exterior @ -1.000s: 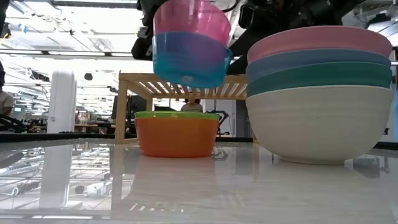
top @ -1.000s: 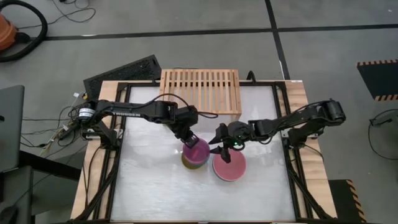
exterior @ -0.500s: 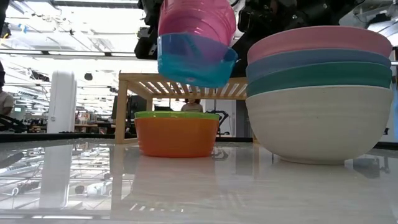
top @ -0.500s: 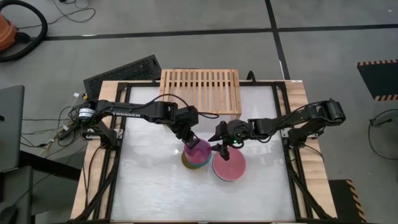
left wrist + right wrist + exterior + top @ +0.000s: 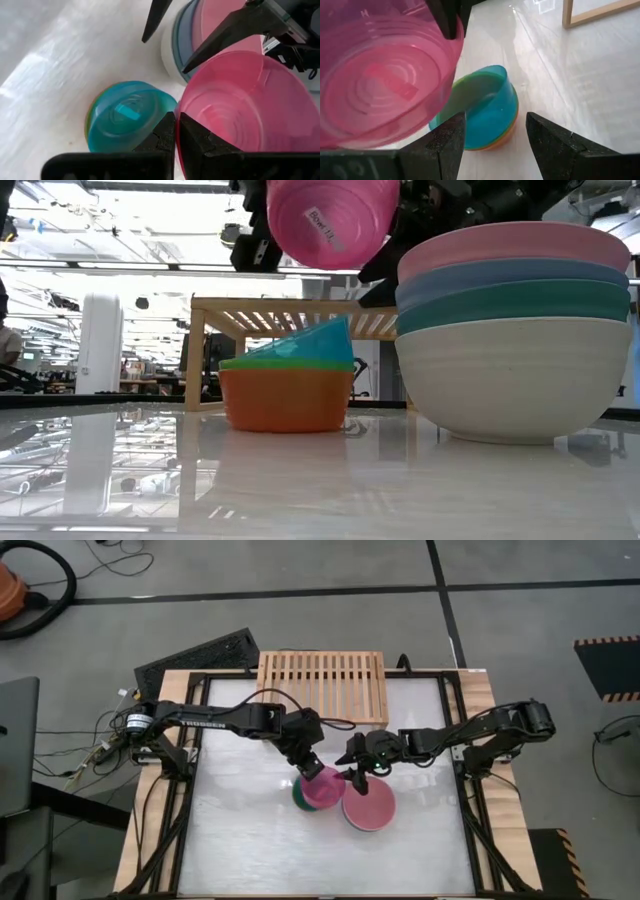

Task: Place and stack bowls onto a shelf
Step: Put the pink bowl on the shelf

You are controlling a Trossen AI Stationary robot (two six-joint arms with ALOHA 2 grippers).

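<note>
1. Pink-purple, the magenta bowl (image 5: 333,222) hangs in the air, tipped on its side, above the small stack of bowls.
2. Jaws of the left gripper (image 5: 175,131) are pinched tight on its rim.
3. Jaws of the right gripper (image 5: 493,131) stand half open and hold nothing. They hover just right of the magenta bowl, over the big stack.
4. On the worktop (image 5: 240,830), the cyan bowl (image 5: 315,345) lies tilted on the green bowl (image 5: 262,364), which sits in the orange bowl (image 5: 284,399).
5. Right of them stands the big stack, with the pink bowl (image 5: 515,242) on top and the white bowl (image 5: 515,380) at the bottom.
6. At the far edge, the wooden shelf (image 5: 322,686) has no bowls on it.
7. From above, the magenta bowl hides most of the small stack.
</note>
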